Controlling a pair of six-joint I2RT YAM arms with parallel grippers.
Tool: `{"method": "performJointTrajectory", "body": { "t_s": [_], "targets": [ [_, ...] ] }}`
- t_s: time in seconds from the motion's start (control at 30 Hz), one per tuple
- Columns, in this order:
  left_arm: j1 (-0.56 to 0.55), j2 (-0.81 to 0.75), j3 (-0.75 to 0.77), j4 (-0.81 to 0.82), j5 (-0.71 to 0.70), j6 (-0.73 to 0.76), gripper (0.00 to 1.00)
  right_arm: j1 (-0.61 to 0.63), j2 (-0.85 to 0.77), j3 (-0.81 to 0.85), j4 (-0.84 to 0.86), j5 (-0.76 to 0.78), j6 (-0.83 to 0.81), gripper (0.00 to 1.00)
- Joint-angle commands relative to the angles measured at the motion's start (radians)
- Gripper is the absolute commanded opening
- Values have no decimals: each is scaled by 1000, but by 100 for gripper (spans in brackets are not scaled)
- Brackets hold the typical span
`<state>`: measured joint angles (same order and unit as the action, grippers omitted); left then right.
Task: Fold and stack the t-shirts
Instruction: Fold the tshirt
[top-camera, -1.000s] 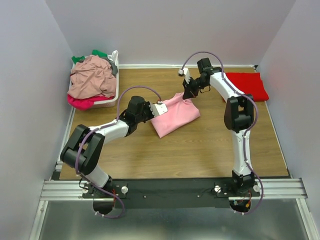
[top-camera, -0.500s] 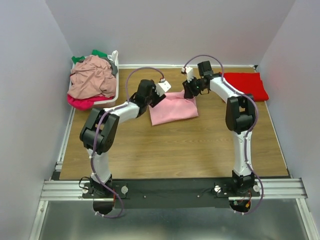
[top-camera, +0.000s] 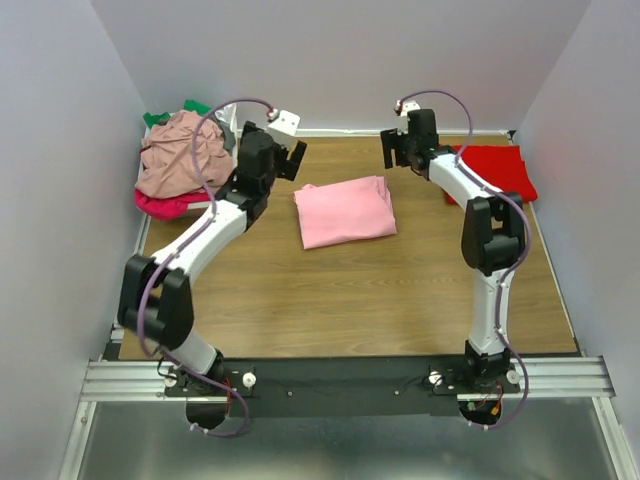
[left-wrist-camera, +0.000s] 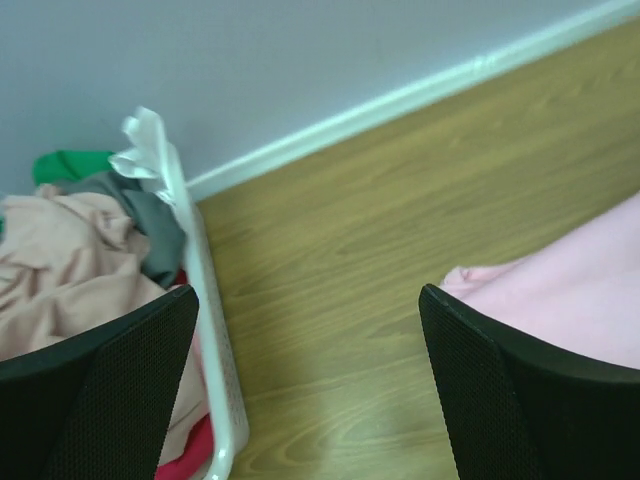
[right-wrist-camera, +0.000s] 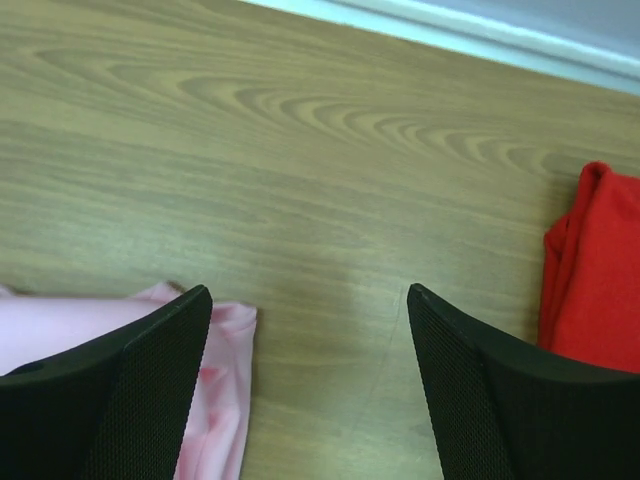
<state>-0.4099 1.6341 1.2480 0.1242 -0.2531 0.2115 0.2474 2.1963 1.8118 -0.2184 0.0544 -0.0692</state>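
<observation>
Light pink t-shirt (top-camera: 345, 211) lies folded flat mid-tabletop (top-camera: 330, 300), a tidy rectangle. Its long axis runs left to right, slightly skewed, the right end a little nearer the back wall (top-camera: 340, 60). A bunched fold shows along its right edge. Neck label not made out.

Red t-shirt (top-camera: 494, 171) is folded at the far right of the tabletop, near the wall, well apart from the pink one. Its long axis also runs left to right.

White basket (left-wrist-camera: 208, 310) sits in the far left corner, heaped. Dusty rose t-shirt (top-camera: 185, 152) is on top, crumpled. Magenta t-shirt (top-camera: 165, 205) shows at the near side, underneath. Green t-shirt (top-camera: 198, 105) peeks out at the back, with a grey cloth (left-wrist-camera: 152, 232) beside it.

Left hand (top-camera: 292, 160) hovers between basket and pink shirt, raised off the wood. Jaws spread wide, nothing between them; bare tabletop shows in the gap.

Right hand (top-camera: 396, 150) hovers between the pink and red shirts, near the back wall. Jaws likewise wide, holding nothing. Neither hand touches cloth.
</observation>
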Motion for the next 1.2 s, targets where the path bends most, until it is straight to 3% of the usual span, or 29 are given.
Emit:
{"method": "performJointTrajectory", "body": {
  "t_s": [0.0, 0.13, 0.2, 0.23, 0.3, 0.4, 0.43, 0.63, 0.9, 1.1, 1.13, 1.17],
  "targets": [
    [8, -153, -85, -63, 148, -139, 98, -23, -73, -81, -33, -305, 30, 85],
    [8, -229, -188, -83, 320, -207, 90, -27, -136, -172, -73, -650, -26, 68],
    [8, -246, -234, -84, 371, -238, 84, -28, -138, -184, -87, -737, -37, 43],
    [8, -261, -258, -90, 408, -242, 79, -25, -129, -168, -119, -776, -43, 25],
    [8, -278, -285, -97, 432, -247, 77, -25, -95, -134, -163, -780, -63, 16],
    [8, -325, -343, -97, 430, -238, 77, -25, -43, -108, -199, -731, -72, 19],
    [8, -347, -370, -94, 430, -232, 76, -25, -34, -95, -199, -705, -66, 29],
    [8, -367, -424, -92, 419, -216, 77, -23, 9, -46, -197, -490, -49, 50],
    [8, -358, -424, -90, 428, -218, 76, -20, 69, -11, -197, -470, -29, 58],
    [8, -352, -424, -89, 428, -216, 77, -20, 100, 11, -200, -550, -1, 51],
    [8, -352, -426, -89, 428, -216, 77, -19, 99, 12, -200, -557, -1, 36],
    [8, -352, -427, -89, 428, -216, 76, -19, 92, 12, -200, -554, -1, 29]
  ]
}}
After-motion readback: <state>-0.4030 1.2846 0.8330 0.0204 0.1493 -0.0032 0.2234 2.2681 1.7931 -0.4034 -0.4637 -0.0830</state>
